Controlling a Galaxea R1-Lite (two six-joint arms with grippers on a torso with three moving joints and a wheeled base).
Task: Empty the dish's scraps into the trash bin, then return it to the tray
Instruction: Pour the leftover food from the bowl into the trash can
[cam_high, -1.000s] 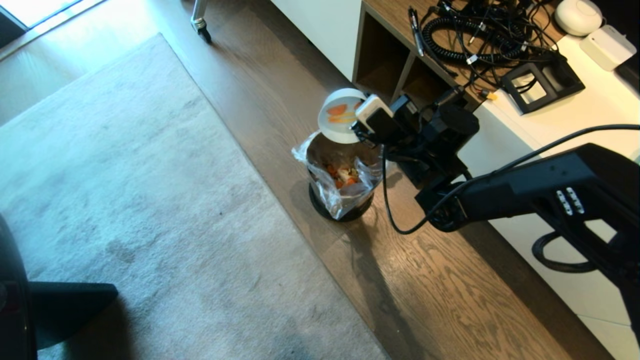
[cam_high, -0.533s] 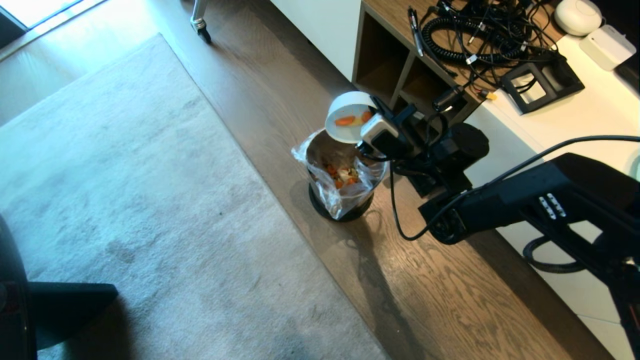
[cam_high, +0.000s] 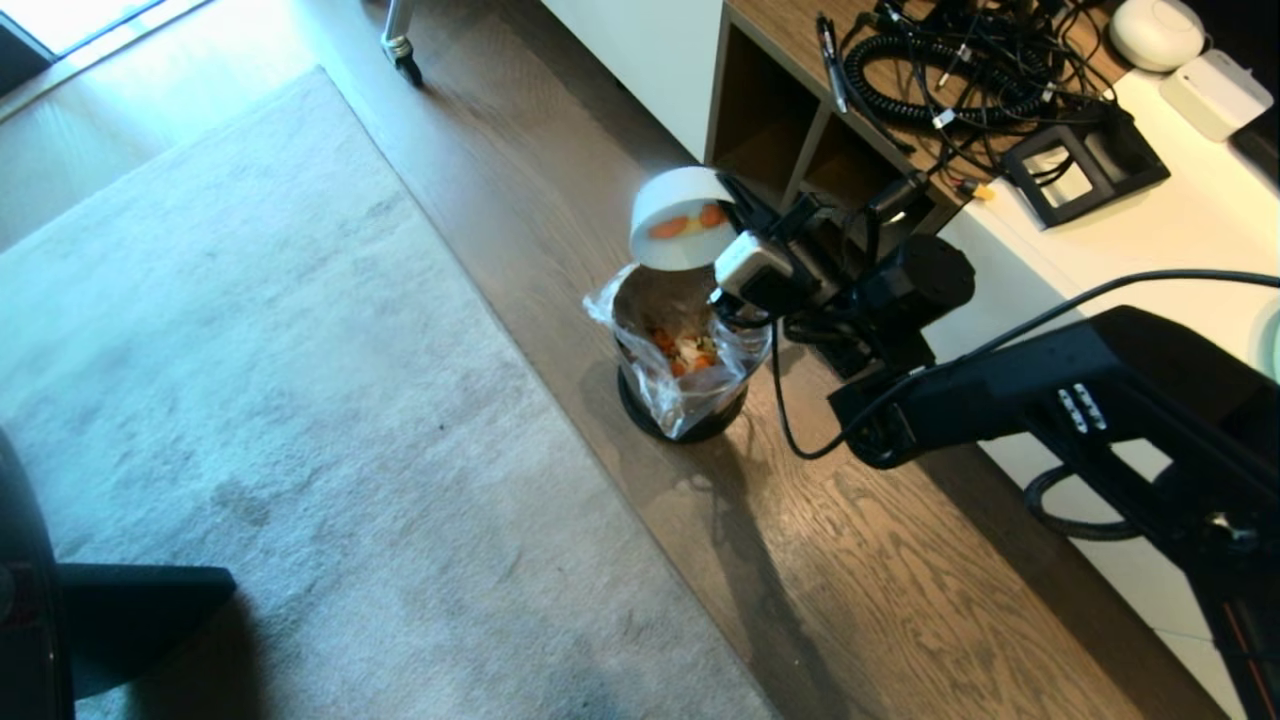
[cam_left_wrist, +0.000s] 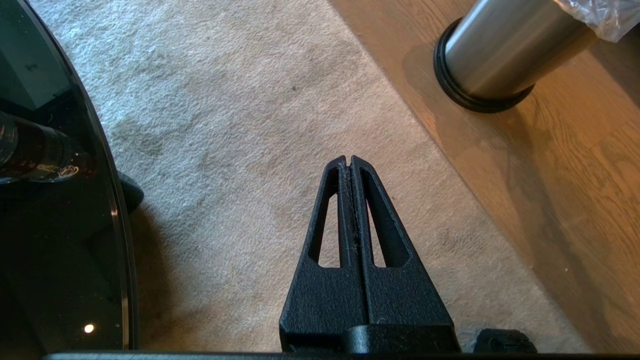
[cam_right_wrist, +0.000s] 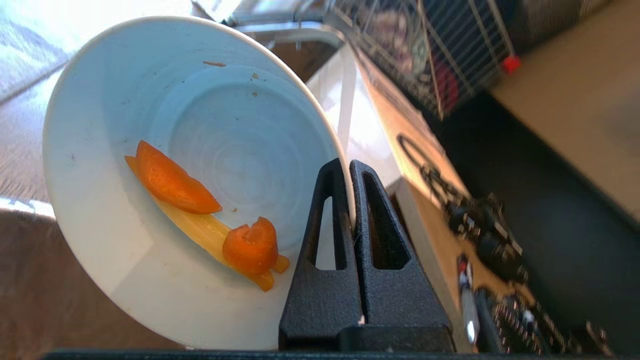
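Above the steel trash bin (cam_high: 683, 352) on the wooden floor, beside a low cabinet (cam_high: 790, 120) strewn with cables: right gripper (cam_high: 722, 215) pinched shut on the rim of the white dish (cam_high: 678, 232), tipped more steeply on its side than a second ago, slightly higher and farther left. Two orange chunks and a yellow strip of scraps (cam_right_wrist: 200, 215) clinging to the lower inner wall, more food already inside the bin's bag. Over the grey rug (cam_left_wrist: 240, 130), left gripper (cam_left_wrist: 349, 161) parked, fingers pressed together and empty.

I see the wood floor (cam_high: 560, 180) carrying a grey rug (cam_high: 250, 400) and, at its three o'clock, the trash bin (cam_high: 685, 385).
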